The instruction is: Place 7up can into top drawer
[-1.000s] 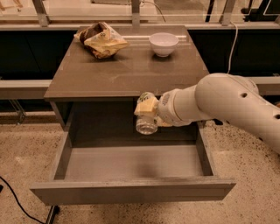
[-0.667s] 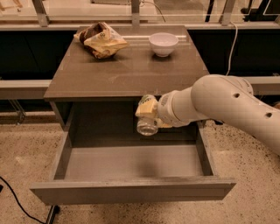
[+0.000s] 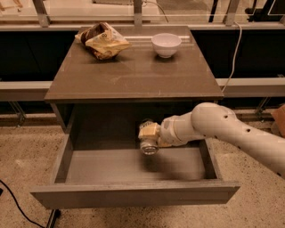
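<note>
Claw point(image 3: 149, 134) is clamping its fingers around the 7up can point(image 3: 149, 148), hanging over the open top drawer point(image 3: 133, 197) toward its 12 o'clock side, beneath the table point(image 3: 133, 75).

Brown-topped cabinet point(image 3: 133, 75) at centre on a speckled floor point(image 3: 22, 156), with a grey ledge point(image 3: 22, 88) at 9 and 3 o'clock below dark panels point(image 3: 26, 53), metal posts point(image 3: 138, 11) at 12, and a black cable point(image 3: 18, 207) at 7 o'clock.

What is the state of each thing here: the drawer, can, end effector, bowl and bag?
drawer: pulled open.
can: held above the drawer floor, not yet set down.
end effector: inside the drawer, shut on the can.
bowl: upright on the cabinet top.
bag: crumpled, lying on the cabinet top.
</note>
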Controlling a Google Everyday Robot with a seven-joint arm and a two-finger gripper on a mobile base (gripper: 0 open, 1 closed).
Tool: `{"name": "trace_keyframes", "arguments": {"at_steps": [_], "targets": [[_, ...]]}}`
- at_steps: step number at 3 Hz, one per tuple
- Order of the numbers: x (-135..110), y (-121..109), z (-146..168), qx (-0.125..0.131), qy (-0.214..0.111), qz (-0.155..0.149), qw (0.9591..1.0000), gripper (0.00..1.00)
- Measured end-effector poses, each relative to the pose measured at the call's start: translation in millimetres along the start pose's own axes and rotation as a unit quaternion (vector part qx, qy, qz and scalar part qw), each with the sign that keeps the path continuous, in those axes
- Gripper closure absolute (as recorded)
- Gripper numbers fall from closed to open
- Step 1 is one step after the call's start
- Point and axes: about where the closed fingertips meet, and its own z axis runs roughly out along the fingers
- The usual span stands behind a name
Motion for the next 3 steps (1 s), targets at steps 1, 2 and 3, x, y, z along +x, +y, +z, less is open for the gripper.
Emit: {"name": "trace_keyframes", "arguments": {"at_steps": [1,2,3], "targets": [[-4.3,37.3,26.8,-0.004,-0.018,-0.016,0.9997,1.00],[-6.2,38.3,29.9,-0.003,-0.021,-0.017,0.9996,0.83],[-7.1,37.6,31.1,-0.002,-0.022,-0.018,0.9996,0.59]]}}
